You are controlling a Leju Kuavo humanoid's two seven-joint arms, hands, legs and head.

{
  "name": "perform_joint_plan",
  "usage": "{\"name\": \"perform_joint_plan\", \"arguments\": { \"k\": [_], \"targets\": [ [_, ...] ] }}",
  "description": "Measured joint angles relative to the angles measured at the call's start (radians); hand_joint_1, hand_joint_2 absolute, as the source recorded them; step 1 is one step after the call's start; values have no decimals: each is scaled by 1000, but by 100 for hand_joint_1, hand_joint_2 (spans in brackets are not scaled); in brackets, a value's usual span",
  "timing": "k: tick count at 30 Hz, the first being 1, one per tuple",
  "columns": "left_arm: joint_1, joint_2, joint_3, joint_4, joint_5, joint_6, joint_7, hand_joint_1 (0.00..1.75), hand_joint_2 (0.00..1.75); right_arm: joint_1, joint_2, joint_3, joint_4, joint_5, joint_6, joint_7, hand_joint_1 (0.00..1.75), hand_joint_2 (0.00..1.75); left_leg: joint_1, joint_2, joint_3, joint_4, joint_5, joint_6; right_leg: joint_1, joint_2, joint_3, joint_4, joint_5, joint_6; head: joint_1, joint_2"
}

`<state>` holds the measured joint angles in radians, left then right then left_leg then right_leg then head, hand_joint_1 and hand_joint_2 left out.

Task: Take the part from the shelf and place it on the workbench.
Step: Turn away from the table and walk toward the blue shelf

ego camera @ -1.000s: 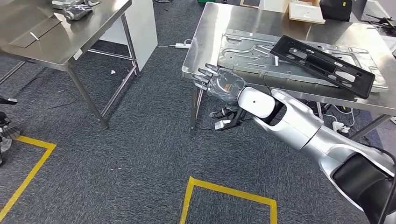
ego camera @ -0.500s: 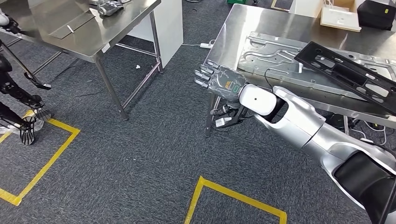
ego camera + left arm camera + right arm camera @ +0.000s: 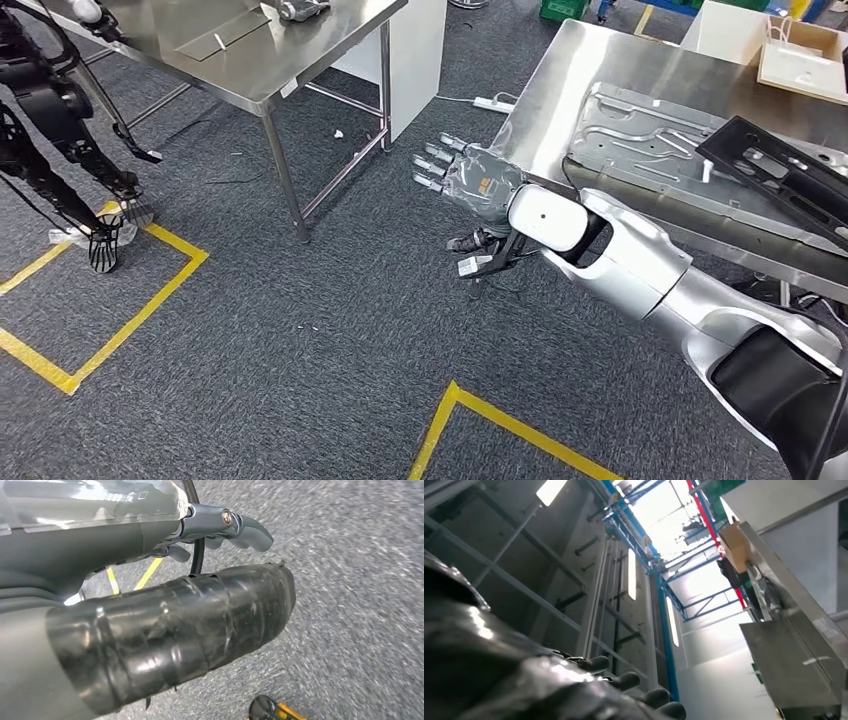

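Since the black part (image 3: 790, 180) already lies on the workbench (image 3: 570, 90), atop a grey metal panel (image 3: 640, 130), placing looks done. Right hand (image 3: 470, 180) is empty, fingers spread. Left hand (image 3: 220, 535): can't tell. Nothing obvious left.

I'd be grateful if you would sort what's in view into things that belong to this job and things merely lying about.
Belongs to the job:
black part, lying on the workbench
right hand, holding nothing, fingers apart

Lying about:
silver metal panel under the part
cardboard box
power strip on the floor
second steel table
yellow floor tape
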<state>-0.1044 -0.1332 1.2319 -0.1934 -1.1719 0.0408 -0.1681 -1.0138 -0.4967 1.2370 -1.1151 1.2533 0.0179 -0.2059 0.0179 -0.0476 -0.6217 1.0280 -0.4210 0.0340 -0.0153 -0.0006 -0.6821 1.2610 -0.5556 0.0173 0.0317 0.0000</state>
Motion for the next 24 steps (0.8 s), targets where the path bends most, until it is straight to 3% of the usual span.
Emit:
{"name": "perform_joint_plan", "arguments": {
  "k": [1, 3, 5, 7, 9, 11, 13, 14, 15, 17, 19, 22, 24],
  "targets": [
    [0, 0, 0, 0, 0, 0, 0, 0, 0, 0, 0, 0, 0, 0, 0, 0, 0, 0, 0, -9, 1, 0, 0, 0, 1, 11, 33, -72, 41, -6, 0, 0],
    [-1, -2, 0, 0, 0, 1, 0, 0, 0, -2, 0, 0, 0, -1, -2, 1, 0, 0, 1, -27, -2, 2, 3, -7, 3, 45, 89, -192, 89, -16, 0, 0],
    [-1, -4, 0, 0, 1, 2, 1, 0, 0, -2, 0, 0, 0, -2, -3, 2, 0, 0, 6, -43, -10, 0, 10, -20, 8, 58, 102, -227, 93, -21, 0, 0],
    [1, -4, 0, 0, 1, 3, 1, 0, 0, -2, 2, 0, 1, -3, -5, 2, 0, 0, 9, -50, -14, -3, 13, -34, 8, 41, 104, -239, 100, -25, 0, 0],
    [2, -4, 0, 0, 0, 5, 2, 0, 0, -3, 6, 0, 1, -3, -7, 2, 0, 0, 5, -15, -30, 29, -11, -42, 4, 21, 113, -256, 109, -34, -1, 0],
    [0, -3, 0, 0, -1, 2, 2, 0, 0, -2, 8, 0, 1, -3, -9, 2, 0, 0, 2, 26, -78, 135, -72, -45, 5, 1, 115, -262, 112, -39, -1, 0],
    [-1, -1, 0, 0, -3, -6, 2, 0, 0, 3, 8, 0, 1, -3, -9, 2, 0, 0, 3, 37, -132, 253, -119, -48, 8, -20, 111, -259, 111, -40, -1, 0],
    [1, 2, 0, 0, -4, -10, 1, 0, 0, 5, 9, 0, 1, -3, -9, 2, 0, 0, 3, 39, -137, 270, -117, -49, 9, -30, 109, -257, 111, -41, -1, 0],
    [2, 4, 0, 0, -5, -14, 1, 0, 0, 7, 10, 0, 1, -3, -9, 2, 0, 0, 3, 42, -121, 247, -98, -48, 9, -38, 108, -254, 110, -40, -1, 0],
    [4, 9, 0, 0, -8, -18, 2, 0, 0, 8, 11, 0, 1, -4, -9, 2, 0, 0, 1, 61, -45, 112, -43, -43, 9, -54, 106, -247, 105, -36, -1, 0],
    [2, 11, 0, 0, -10, -17, 5, 0, 0, 8, 10, 0, 1, -5, -9, 2, 0, 0, -6, 76, 9, 14, -18, -32, 15, -68, 104, -238, 99, -28, -1, 0],
    [5, 12, 0, 0, -11, -16, 10, 0, 0, 9, 10, 0, -1, -7, -9, 2, 0, 0, -10, 60, 14, -4, -13, -16, 17, -82, 105, -237, 97, -15, -1, 0],
    [7, 12, 0, 0, -11, -16, 11, 0, 0, 8, 10, 0, -2, -8, -9, 2, 0, 0, -7, 50, 16, -13, -5, -3, 12, -59, 99, -217, 77, -4, 0, 0]
  ]
}}
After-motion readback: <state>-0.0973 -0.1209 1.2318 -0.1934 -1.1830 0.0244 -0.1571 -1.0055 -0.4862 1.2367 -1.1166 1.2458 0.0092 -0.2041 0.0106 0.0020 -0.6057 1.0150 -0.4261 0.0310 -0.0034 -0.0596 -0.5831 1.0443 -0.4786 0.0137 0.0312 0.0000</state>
